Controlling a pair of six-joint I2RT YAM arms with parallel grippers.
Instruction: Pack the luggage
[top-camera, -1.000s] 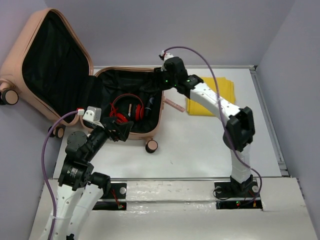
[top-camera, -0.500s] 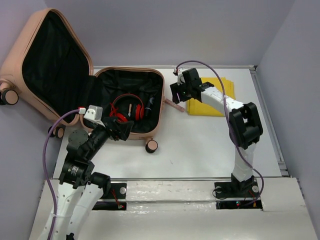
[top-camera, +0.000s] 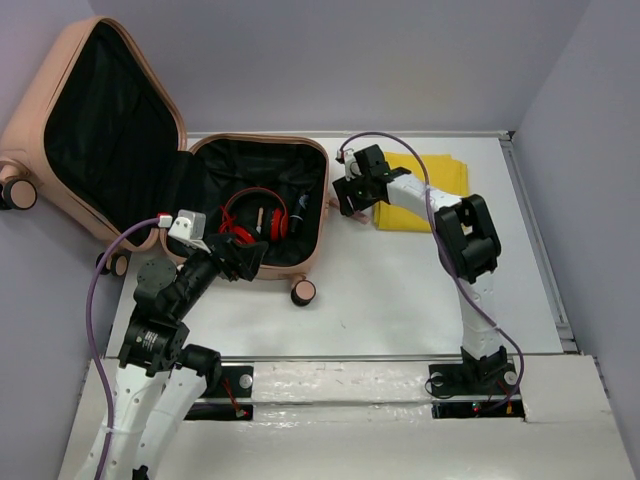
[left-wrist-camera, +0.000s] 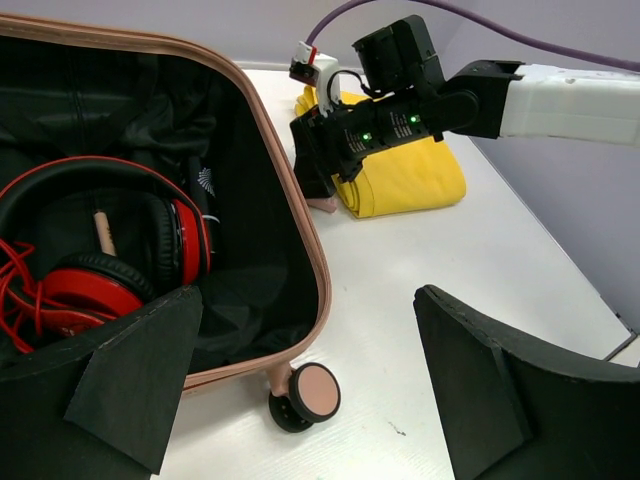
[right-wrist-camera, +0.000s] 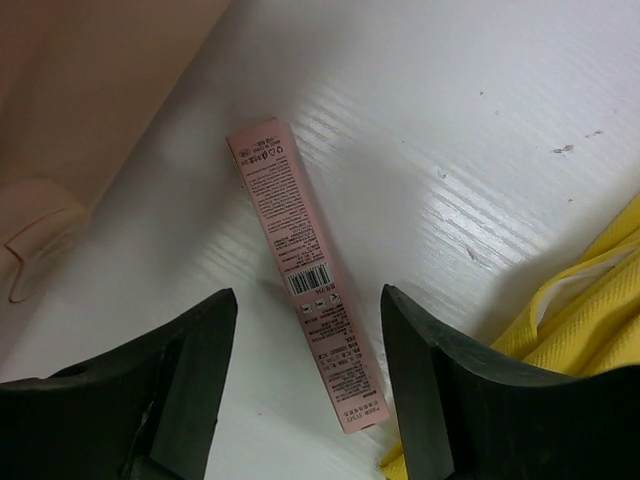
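Looking from above, I see the luggage (top-camera: 322, 225) lying open at the far left of the table (top-camera: 400, 290), with its lid raised toward the far left corner. The black-lined lower half holds red headphones (top-camera: 255, 218) with their cable. Some dark objects lie to the right of them, and I cannot identify these. One caster wheel (top-camera: 303, 292) sticks out at the near right corner of the shell.

My right gripper (top-camera: 352, 200) is low over the table, just beside the right wall of the luggage. In its wrist camera the jaws are spread, and a slim pink carton (right-wrist-camera: 305, 320) lies flat on the white surface between the two fingers (right-wrist-camera: 190, 350). A strip of table shows on each side of the carton, so the fingers do not pinch it. The carton lies at an angle, with its printed side up. A folded yellow cloth (top-camera: 425, 195) is to the right of it, very near to the carton's near end.

My left gripper (top-camera: 240, 258) hangs over the near edge of the luggage. Its jaws are spread wide and hold nothing. From its wrist camera I look across the headphones (left-wrist-camera: 90, 270) and the pink rim (left-wrist-camera: 300, 230) toward the right gripper (left-wrist-camera: 315, 165) and the yellow cloth (left-wrist-camera: 410, 175).
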